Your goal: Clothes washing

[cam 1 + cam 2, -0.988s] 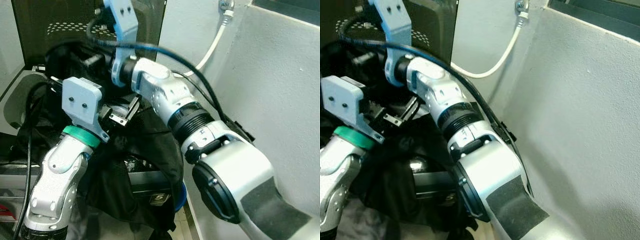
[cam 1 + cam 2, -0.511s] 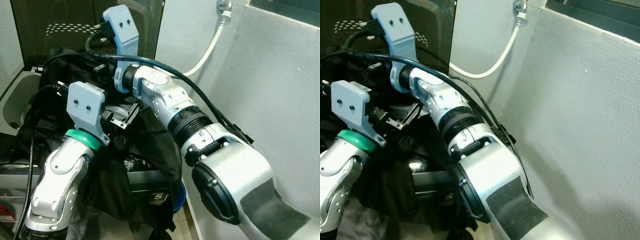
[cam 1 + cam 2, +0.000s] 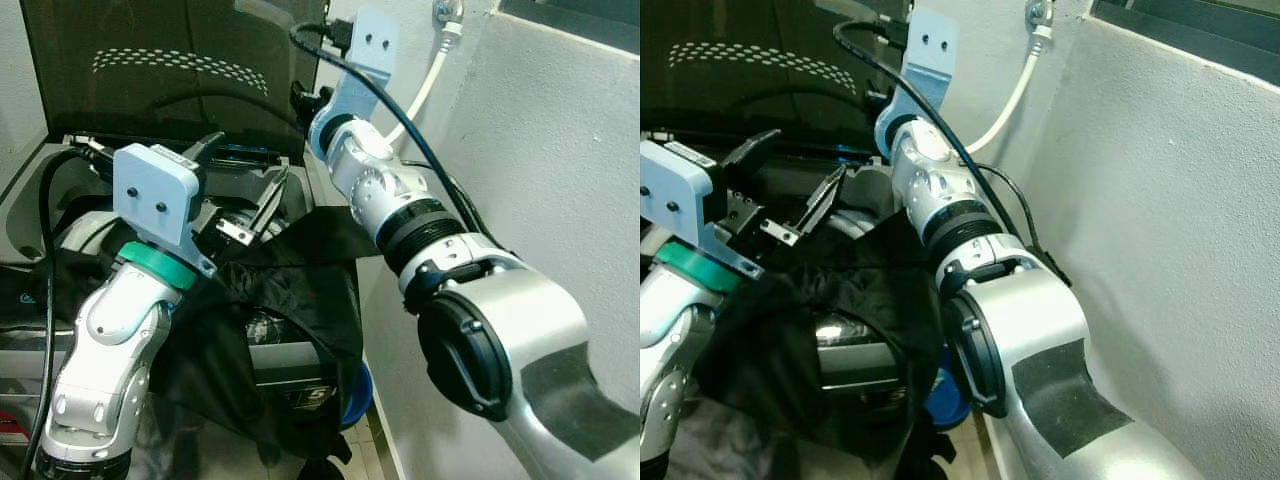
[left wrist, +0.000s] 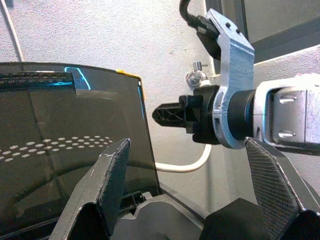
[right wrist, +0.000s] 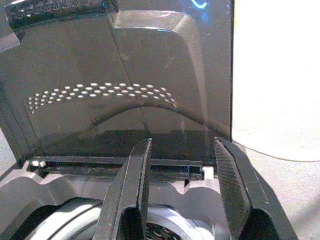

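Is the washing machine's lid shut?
No, the dark see-through lid stands upright behind the right gripper, and the drum opening shows below it.

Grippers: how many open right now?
2. The left gripper hovers open above the black garment draped over the washer's front edge. The right gripper is open too, raised near the upright tinted lid.
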### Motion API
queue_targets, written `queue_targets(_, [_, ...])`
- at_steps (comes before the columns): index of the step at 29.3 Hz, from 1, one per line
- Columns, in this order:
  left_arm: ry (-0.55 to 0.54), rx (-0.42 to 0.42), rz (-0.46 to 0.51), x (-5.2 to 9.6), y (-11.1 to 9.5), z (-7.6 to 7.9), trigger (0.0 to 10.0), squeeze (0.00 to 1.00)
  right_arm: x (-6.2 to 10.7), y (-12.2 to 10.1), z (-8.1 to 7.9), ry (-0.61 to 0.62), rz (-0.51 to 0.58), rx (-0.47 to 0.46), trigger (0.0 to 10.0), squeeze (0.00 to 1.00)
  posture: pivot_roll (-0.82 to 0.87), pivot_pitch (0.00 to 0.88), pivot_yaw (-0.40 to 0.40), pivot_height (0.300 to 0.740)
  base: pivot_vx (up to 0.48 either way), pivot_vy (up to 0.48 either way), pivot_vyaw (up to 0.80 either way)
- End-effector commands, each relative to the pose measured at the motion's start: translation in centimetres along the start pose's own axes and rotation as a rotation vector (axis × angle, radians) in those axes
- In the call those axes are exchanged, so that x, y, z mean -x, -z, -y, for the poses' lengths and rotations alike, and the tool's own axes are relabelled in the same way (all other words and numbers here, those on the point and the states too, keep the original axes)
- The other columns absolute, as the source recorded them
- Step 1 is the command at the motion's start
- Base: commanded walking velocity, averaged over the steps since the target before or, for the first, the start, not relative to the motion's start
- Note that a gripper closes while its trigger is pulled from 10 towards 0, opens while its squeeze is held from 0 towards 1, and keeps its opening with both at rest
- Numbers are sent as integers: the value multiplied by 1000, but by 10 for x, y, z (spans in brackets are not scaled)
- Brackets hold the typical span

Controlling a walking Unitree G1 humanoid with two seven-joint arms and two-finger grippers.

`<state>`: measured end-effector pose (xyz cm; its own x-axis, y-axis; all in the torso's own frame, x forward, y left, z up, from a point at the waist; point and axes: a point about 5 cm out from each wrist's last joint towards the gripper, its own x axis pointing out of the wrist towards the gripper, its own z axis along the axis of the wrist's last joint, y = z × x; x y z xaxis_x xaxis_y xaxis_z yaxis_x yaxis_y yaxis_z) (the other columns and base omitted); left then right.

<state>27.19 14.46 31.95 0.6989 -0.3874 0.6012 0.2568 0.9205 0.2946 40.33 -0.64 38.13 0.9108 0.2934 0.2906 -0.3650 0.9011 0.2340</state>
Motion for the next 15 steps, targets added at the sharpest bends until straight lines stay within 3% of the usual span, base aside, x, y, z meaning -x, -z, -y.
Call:
queue_targets(1, [21, -4, 12, -1, -3, 3, 10000, 0, 1, 8, 6, -15, -41, -25, 10000, 0, 76, 22, -103, 740, 0, 0, 0])
queue_targets(2, [13, -15, 1, -1, -2, 2, 10000, 0, 1, 5, 6, -77, -33, -117, 10000, 0, 79, 24, -105, 740, 0, 0, 0])
queue_targets(3, [13, -15, 1, -1, -2, 2, 10000, 0, 1, 5, 6, -77, -33, -117, 10000, 0, 79, 24, -105, 740, 0, 0, 0])
queue_targets(4, [3, -29, -16, -1, -1, 0, 10000, 0, 0, -3, 6, -120, 4, -187, 10000, 0, 80, 23, -106, 740, 0, 0, 0])
queue_targets(5, [3, -29, -16, -1, -1, 0, 10000, 0, 0, -3, 6, -120, 4, -187, 10000, 0, 80, 23, -106, 740, 0, 0, 0])
queue_targets(6, [-8, -48, -89, 0, 7, -3, 10000, 0, 0, -18, 10, -150, 73, -218, 10000, 0, 83, 24, -108, 740, 0, 0, 0])
queue_targets(9, [-8, -48, -89, 0, 7, -3, 10000, 0, 0, -18, 10, -150, 73, -218, 10000, 0, 83, 24, -108, 740, 0, 0, 0])
queue_targets(10, [-19, -61, -227, 4, 21, -8, 10000, 0, 1, -31, 15, -183, 132, -200, 10000, 0, 84, 24, -110, 740, 0, 0, 0])
queue_targets(11, [-45, -69, -365, 12, 37, -16, 10000, 0, 3, -32, 23, -265, 129, -77, 10000, 0, 81, 22, -106, 740, 0, 0, 0])
queue_targets(12, [-45, -69, -365, 12, 37, -16, 10000, 0, 3, -32, 23, -265, 129, -77, 10000, 0, 81, 22, -106, 740, 0, 0, 0])
queue_targets(13, [-64, -73, -453, 19, 46, -22, 10000, 0, 5, -30, 28, -317, 108, 9, 10000, 0, 80, 21, -105, 740, 0, 0, 0])
queue_targets(15, [-73, -65, -481, 22, 49, -26, 10000, 0, 8, -22, 37, -356, 74, 60, 10000, 0, 74, 23, -97, 740, 0, 0, 0])
